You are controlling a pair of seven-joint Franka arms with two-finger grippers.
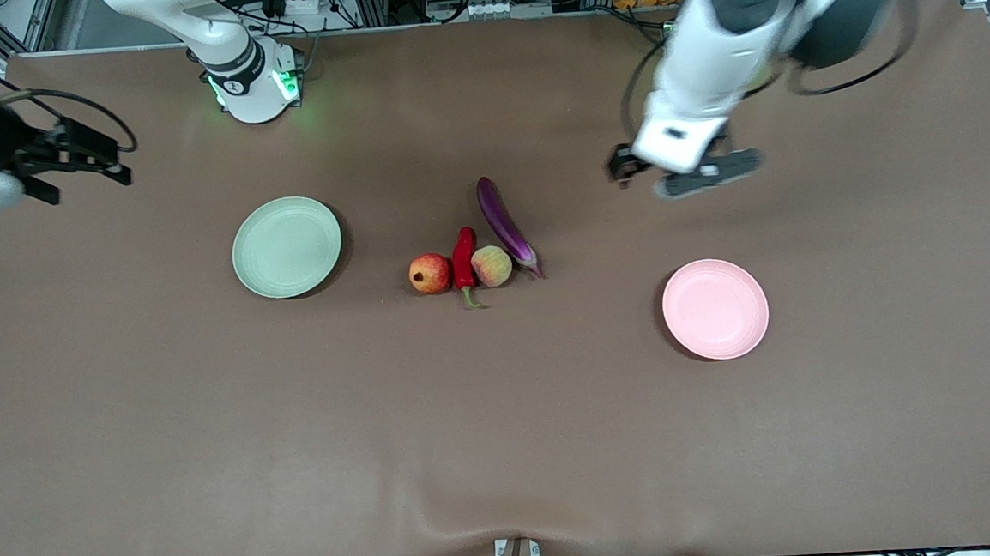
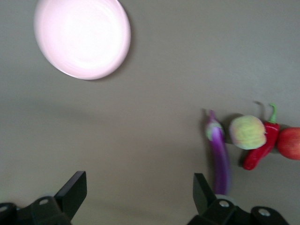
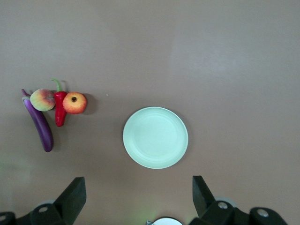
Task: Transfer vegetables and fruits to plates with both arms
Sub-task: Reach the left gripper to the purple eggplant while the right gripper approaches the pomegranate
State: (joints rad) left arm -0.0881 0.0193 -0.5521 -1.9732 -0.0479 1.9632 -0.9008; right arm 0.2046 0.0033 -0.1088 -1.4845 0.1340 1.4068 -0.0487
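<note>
The brown cloth-covered desk (image 1: 505, 449) carries everything, and both white jointed arms hang above it: the left tool (image 1: 684, 172) is over bare cloth between the produce and the left arm's end, its black fingers (image 2: 72, 192) spread wide and empty, while the right tool (image 1: 75, 162) hovers at the right arm's end, its jaws likewise apart and holding nothing. The round pale green plastic plate (image 1: 287, 246) sits toward the right arm's end and the round pale pink plastic plate (image 1: 715, 308) toward the left arm's end, nearer the front camera; neither holds anything yet. Between them lies the long glossy purple eggplant (image 1: 505, 226), its stem end just beside the round yellowish-pink peach (image 1: 492, 266), which touches the bright red chili pepper (image 1: 464, 258), itself pressed against the round red-orange pomegranate-like fruit (image 1: 430, 273). That tight cluster looks like the main hazard: fingers closing on one piece would likely nudge its neighbour, and the round fruits could roll off. Both arms reaching the middle together risks a collision. The slick eggplant may slip or tip if gripped off-centre. No readable writing or brand shows.
</note>
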